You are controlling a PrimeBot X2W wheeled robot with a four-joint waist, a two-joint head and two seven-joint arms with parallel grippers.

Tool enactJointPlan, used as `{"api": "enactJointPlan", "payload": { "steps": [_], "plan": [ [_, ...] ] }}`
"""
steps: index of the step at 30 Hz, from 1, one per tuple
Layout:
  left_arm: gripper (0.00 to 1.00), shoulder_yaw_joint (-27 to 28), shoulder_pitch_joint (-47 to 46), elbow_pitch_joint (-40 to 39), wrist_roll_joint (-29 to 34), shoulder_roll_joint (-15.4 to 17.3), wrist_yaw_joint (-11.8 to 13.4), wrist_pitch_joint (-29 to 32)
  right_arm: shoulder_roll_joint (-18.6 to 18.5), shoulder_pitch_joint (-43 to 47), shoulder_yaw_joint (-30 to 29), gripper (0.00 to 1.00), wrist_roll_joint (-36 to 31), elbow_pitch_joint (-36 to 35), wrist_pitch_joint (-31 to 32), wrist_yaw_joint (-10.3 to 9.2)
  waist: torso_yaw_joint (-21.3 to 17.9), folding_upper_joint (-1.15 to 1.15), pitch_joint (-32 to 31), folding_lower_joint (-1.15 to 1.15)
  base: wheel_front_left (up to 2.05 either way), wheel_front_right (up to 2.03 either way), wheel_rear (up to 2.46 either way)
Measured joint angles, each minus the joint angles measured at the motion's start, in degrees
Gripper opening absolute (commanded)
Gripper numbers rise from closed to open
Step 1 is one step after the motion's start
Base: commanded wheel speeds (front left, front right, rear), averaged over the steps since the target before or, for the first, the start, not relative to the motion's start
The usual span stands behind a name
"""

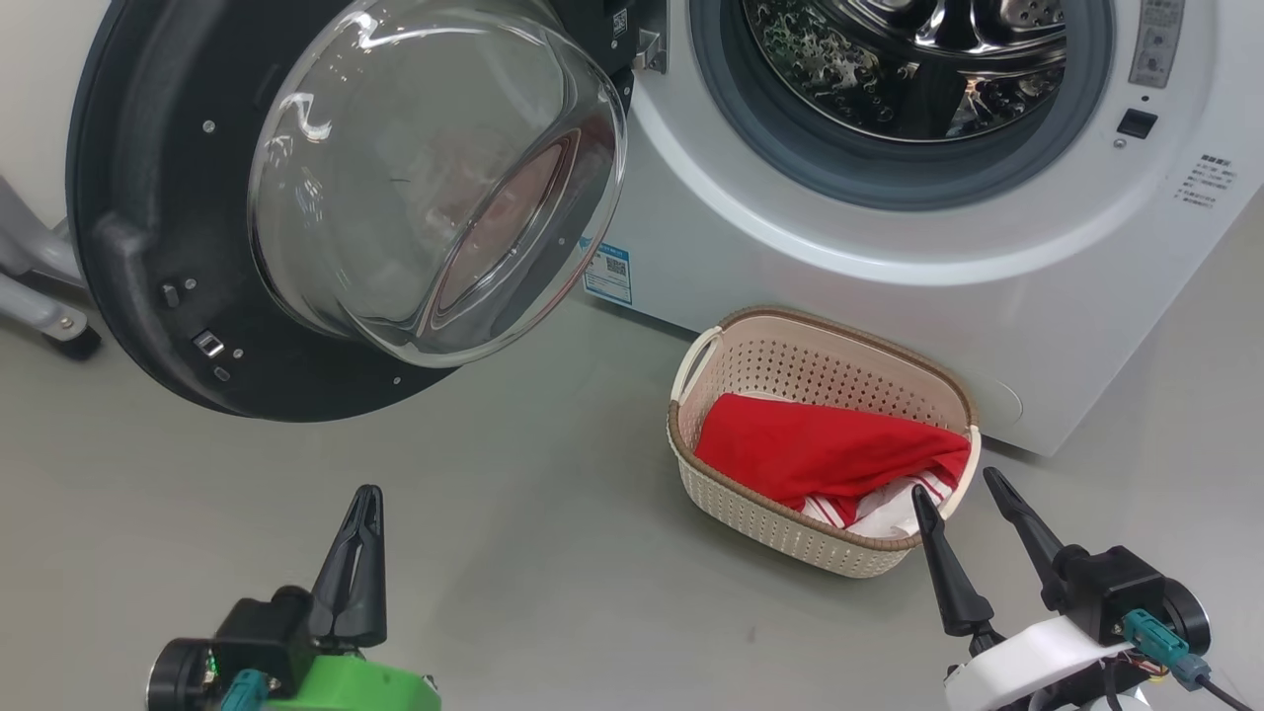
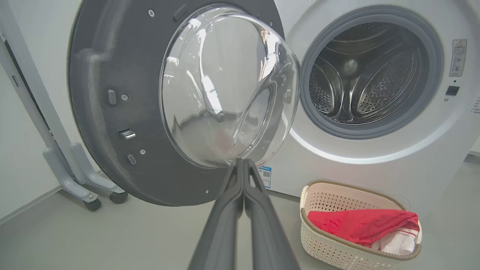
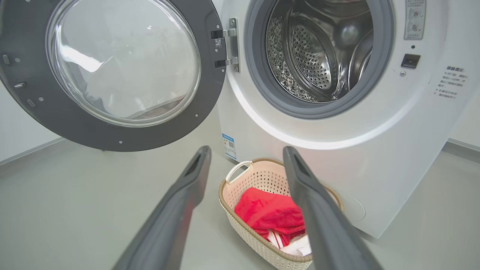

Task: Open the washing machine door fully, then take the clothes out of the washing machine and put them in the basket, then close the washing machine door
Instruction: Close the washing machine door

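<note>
The washing machine stands with its steel drum bare. The washing machine door is swung wide open to the left. Red and white clothes lie in the cream basket on the floor before the machine. My left gripper is shut, empty, low at the left below the door. My right gripper is open beside the basket's near right corner.
A grey wheeled stand sits left of the door against the wall. Grey floor stretches between my grippers and the machine.
</note>
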Motion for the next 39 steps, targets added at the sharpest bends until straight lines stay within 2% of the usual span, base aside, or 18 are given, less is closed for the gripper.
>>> {"api": "enactJointPlan", "payload": {
  "steps": [3, 8, 12, 15, 19, 27, 30, 36, 39],
  "plan": [
    [0.00, 0.0, -0.2, -2.2, -3.2, 0.0, -2.3, -0.5, 0.0, 0.0, 0.0, 1.00, 0.0, 0.0, 0.0, -0.01, 0.0, 0.00, 0.0, 0.00, 0.00, 0.00, 0.00],
    [0.00, 1.4, -2.2, -5.9, -14.8, -0.4, -7.3, -1.0, 0.0, 0.0, -0.4, 1.00, 0.0, -0.1, 0.0, -0.09, -0.1, 0.00, 0.0, 0.00, 0.00, 0.00, 0.00],
    [0.00, 4.6, -3.0, -8.4, -24.2, -0.5, -9.5, -1.0, 0.0, 0.0, -0.5, 1.00, 0.0, -0.1, 0.0, -0.56, -0.6, 0.00, 0.0, 0.00, 0.00, 0.00, 0.00],
    [0.00, 6.8, -4.0, -10.7, -32.6, -0.5, -9.7, -1.2, 0.0, 0.0, -0.4, 1.00, 0.0, -0.1, 0.0, -0.55, -1.2, 0.00, 0.1, 0.00, 0.00, 0.00, 0.00],
    [0.00, 10.7, -6.8, -13.8, -39.6, -0.6, -10.2, -1.2, 0.0, 0.0, -0.3, 1.00, 0.0, -0.6, 0.1, -0.56, -2.1, 0.00, 0.4, 0.00, 0.00, 0.00, 0.00],
    [0.00, 20.9, -12.8, -16.7, -45.7, -0.6, -10.2, -1.5, -1.1, -0.1, -0.6, 1.00, -0.5, -1.8, 0.5, -0.64, -3.8, 0.00, 2.1, 0.00, 0.00, 0.00, 0.00],
    [0.00, 24.5, -15.3, -16.5, -49.4, 0.4, -10.2, -1.5, -1.3, -0.2, -0.8, 1.00, -0.5, -2.2, 0.8, -0.64, -4.4, 0.00, 3.0, 0.00, 0.00, 0.00, 0.00],
    [0.00, 29.6, -20.1, -11.2, -56.0, 4.4, -10.1, 1.4, -2.0, -1.1, -1.3, 1.00, -0.5, -3.0, 0.9, -0.64, -5.5, 0.00, 4.8, 0.00, 0.00, 0.00, 0.00],
    [0.00, 31.7, -22.1, -7.3, -58.3, 6.6, -8.6, 3.6, -2.6, -1.2, -1.6, 1.00, -0.5, -3.3, 1.0, -0.64, -6.0, 0.00, 5.6, 0.00, 0.00, 0.00, 0.00]
  ]
}}
